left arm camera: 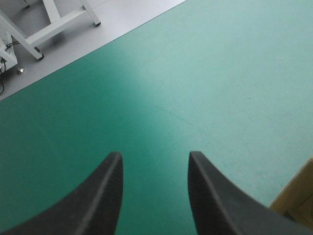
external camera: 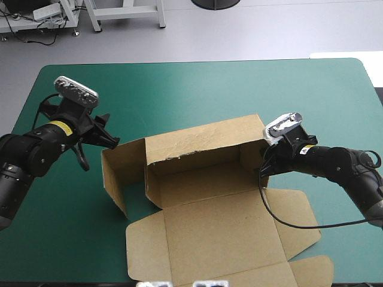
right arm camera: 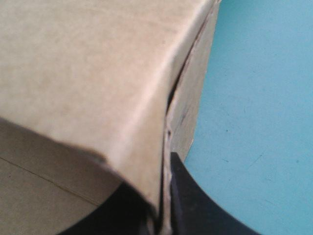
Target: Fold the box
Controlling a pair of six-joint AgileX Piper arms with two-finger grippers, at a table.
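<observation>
Right jaws are pinching the box (external camera: 206,179) at its right end wall; left jaws are hovering spread over the surface (external camera: 179,89), loose left wall just beside them, long axis running arm-to-arm.

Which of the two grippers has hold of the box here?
The right gripper, shut on the box at its right end wall. The left gripper stands open over the teal-green cover, holding nothing.
</observation>
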